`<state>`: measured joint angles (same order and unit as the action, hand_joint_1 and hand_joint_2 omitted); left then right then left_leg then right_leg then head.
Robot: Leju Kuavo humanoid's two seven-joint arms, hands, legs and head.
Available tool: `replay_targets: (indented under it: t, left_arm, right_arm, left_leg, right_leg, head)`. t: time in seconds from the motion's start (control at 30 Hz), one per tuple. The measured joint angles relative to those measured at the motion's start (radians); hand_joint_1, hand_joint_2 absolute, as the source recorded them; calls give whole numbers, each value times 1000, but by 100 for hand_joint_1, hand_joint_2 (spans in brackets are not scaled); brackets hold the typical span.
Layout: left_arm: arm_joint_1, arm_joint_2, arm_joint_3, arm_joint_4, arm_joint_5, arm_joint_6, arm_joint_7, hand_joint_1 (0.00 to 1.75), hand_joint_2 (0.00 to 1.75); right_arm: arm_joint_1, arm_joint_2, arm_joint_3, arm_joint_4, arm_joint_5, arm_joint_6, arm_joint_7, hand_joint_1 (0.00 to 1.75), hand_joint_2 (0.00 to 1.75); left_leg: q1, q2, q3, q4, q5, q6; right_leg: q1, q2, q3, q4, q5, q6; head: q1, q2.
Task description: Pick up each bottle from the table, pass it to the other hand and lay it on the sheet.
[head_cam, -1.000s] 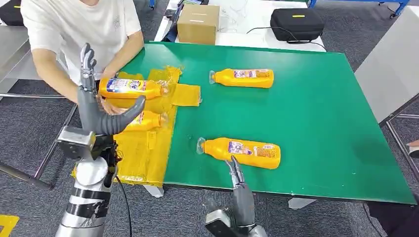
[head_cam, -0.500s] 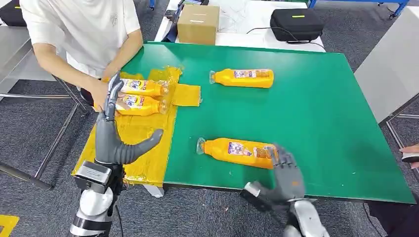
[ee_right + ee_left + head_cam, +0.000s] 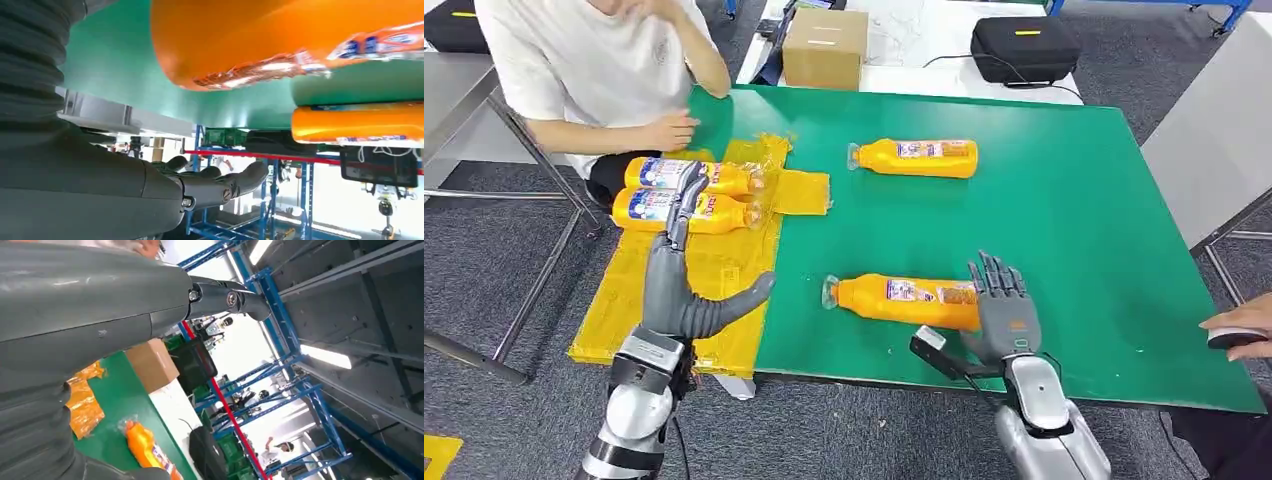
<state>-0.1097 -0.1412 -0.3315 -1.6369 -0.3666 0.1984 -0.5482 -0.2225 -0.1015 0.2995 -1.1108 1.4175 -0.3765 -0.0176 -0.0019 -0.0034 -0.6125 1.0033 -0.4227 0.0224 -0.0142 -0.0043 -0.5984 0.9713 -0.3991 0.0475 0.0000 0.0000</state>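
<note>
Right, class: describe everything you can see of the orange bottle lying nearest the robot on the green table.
The nearest bottle is orange, plastic-looking, with a clear cap end and a printed label of blue, white and red. It lies on its side on the bare green table, near the front edge, cap pointing toward the yellow sheet, apart from it. The right hand is at its base end, fingers spread; whether it touches cannot be told.

Two bottles point(image 3: 686, 194) lie side by side on the sheet point(image 3: 709, 285); two more lie right of it on the table point(image 3: 1074, 220).
</note>
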Motion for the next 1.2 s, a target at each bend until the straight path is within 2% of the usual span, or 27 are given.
replay_targets:
  t: [0.27,0.6,0.63,0.73,0.77,0.8,1.03,1.2]
  left_arm:
    - [-21,-4,-1,31,26,-18,23,0,175]
    - [-33,-5,2,65,31,-17,27,0,175]
    - [-33,-5,2,67,31,-17,27,0,175]
    - [-37,-5,2,78,22,-17,27,0,175]
    - [-40,-5,1,83,21,-17,27,0,175]
    - [-44,-5,1,87,19,-17,27,0,175]
    - [-55,-5,0,108,23,-17,23,0,175]
    - [-70,-5,-4,135,23,-9,3,0,175]
  right_arm:
    - [-96,43,25,126,-105,128,-16,0,175]
    - [-240,86,48,352,-130,219,63,0,175]
    - [-254,89,51,371,-130,228,74,16,175]
    - [-297,101,58,428,-145,251,77,16,175]
    - [-309,103,61,448,-151,251,64,56,175]
    - [-319,104,63,466,-156,251,54,175,175]
    - [-357,112,77,533,-195,255,10,175,175]
    - [-402,113,73,577,-313,338,-59,175,175]
  left_leg:
    - [0,0,0,0,1,0]
    - [0,1,1,0,0,0]
    - [0,1,2,0,0,0]
    - [0,1,5,0,0,0]
    - [0,1,6,0,0,0]
    - [0,1,6,0,1,0]
    - [0,1,6,0,1,1]
    - [0,2,8,0,1,0]
  right_leg:
    - [0,0,0,0,0,0]
    - [0,0,1,0,0,0]
    - [0,0,1,0,0,0]
    - [0,1,3,0,0,0]
    - [0,0,4,0,0,0]
    - [0,0,4,0,0,0]
    - [0,0,5,0,1,0]
    - [0,1,6,0,1,0]
  head:
    - [0,0]
    - [0,0]
    - [0,0]
    - [0,0]
    - [0,0]
    - [0,0]
    - [0,0]
    - [0,0]
